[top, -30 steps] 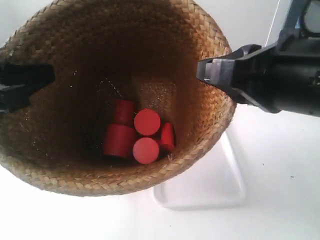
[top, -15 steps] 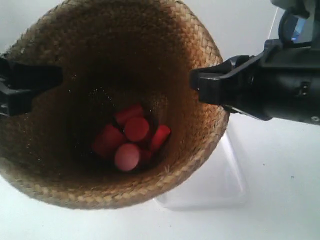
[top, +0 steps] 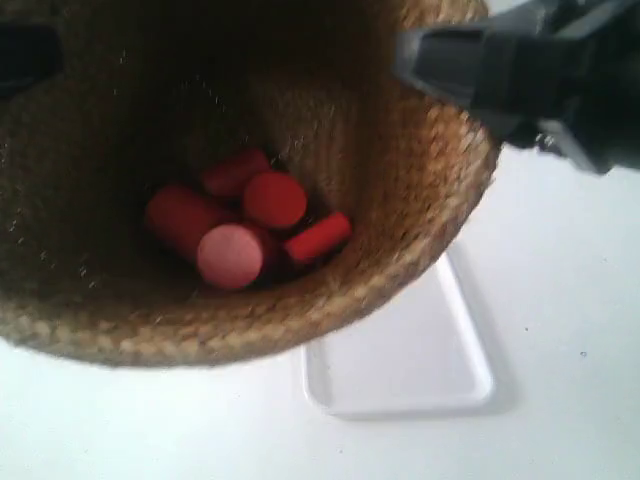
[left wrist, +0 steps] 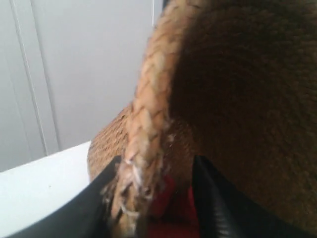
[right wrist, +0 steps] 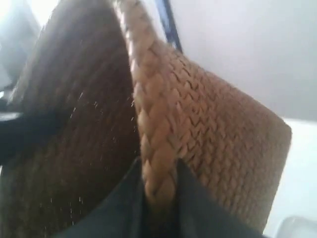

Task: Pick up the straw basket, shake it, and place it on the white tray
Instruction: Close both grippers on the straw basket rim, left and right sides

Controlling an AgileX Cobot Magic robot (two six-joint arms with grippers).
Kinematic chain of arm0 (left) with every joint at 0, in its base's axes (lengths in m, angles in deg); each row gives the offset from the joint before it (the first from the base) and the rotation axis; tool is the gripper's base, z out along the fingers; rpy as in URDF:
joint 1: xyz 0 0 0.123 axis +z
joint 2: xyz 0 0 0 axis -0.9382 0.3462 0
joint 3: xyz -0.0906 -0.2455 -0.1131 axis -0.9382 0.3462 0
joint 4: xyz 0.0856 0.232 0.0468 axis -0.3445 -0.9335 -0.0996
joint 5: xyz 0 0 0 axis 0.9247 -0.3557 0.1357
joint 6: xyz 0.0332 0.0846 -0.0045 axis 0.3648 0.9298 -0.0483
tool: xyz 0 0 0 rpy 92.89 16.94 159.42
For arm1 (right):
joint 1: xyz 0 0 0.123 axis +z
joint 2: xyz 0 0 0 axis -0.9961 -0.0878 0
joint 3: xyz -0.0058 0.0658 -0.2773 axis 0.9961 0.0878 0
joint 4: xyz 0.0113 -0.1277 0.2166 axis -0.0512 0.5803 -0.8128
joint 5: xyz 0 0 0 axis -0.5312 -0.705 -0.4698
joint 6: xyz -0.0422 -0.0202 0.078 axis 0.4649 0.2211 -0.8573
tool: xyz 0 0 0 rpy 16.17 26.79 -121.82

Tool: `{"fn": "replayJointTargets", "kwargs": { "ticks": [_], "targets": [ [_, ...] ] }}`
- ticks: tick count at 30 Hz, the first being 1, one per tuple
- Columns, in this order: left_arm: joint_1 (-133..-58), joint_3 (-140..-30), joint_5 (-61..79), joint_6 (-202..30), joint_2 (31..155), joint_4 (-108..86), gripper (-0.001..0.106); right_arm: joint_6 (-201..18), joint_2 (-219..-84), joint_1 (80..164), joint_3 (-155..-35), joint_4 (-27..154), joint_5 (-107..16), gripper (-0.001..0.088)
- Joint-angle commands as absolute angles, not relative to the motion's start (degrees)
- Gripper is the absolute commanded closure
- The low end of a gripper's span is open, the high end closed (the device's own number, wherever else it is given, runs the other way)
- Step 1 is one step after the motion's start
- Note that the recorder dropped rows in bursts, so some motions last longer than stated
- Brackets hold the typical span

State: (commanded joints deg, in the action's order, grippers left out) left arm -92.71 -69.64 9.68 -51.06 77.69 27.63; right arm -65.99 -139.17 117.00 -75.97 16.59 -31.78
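Left hand (left wrist: 157, 159): clamped on the braided rim of the straw basket (top: 430, 190), one finger inside, one outside.

Exterior view, left to right:
- The arm at the exterior view's left (top: 25, 55) reaches the rim, dark and blurred.
- The basket is held between both arms, mouth toward the camera.
- Five red cylinders (top: 240, 215) lie bunched on its dark floor.
- The arm at the exterior view's right (top: 520, 70) is on the opposite rim.

Right hand (right wrist: 158, 163): pinching the rim likewise.

White tray (top: 420, 370): lies on the white worktop (top: 570, 330), its far end hidden by the basket.
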Motion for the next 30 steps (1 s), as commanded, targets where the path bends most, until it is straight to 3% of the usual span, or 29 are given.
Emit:
{"fn": "replayJointTargets", "kwargs": {
  "ticks": [5,8,11,16,19,23,27,30],
  "targets": [
    [-93.3,-77.4,4.1,-50.4,72.2,26.9,0.105,-67.6,-133.7,116.8,-83.6,14.8,-48.4,0.0868],
    [-93.3,-75.7,4.7,-50.4,72.7,26.6,0.105,-65.3,-131.6,118.9,-82.3,14.2,-41.6,0.0868],
    [-93.3,-71.2,6.4,-50.5,79.3,27.4,0.105,-64.6,-139.6,118.2,-76.2,14.7,-31.7,0.0868],
    [-93.3,-78.0,0.8,-50.9,72.9,27.4,0.105,-66.6,-131.8,118.4,-84.6,15.0,-43.8,0.0868],
    [-93.3,-76.5,3.2,-50.9,72.0,27.7,0.105,-65.4,-129.9,118.8,-82.7,15.9,-41.7,0.0868],
    [-93.3,-71.7,6.6,-50.3,78.2,26.3,0.105,-65.7,-138.2,118.1,-75.2,15.3,-35.4,0.0868],
    [-93.3,-78.3,0.9,-51.1,72.1,25.0,0.105,-66.2,-128.6,118.3,-79.9,14.8,-44.0,0.0868],
    [-93.3,-75.7,5.0,-51.4,72.9,25.3,0.105,-64.6,-126.7,118.3,-76.3,16.1,-38.6,0.0868]
  ]
}}
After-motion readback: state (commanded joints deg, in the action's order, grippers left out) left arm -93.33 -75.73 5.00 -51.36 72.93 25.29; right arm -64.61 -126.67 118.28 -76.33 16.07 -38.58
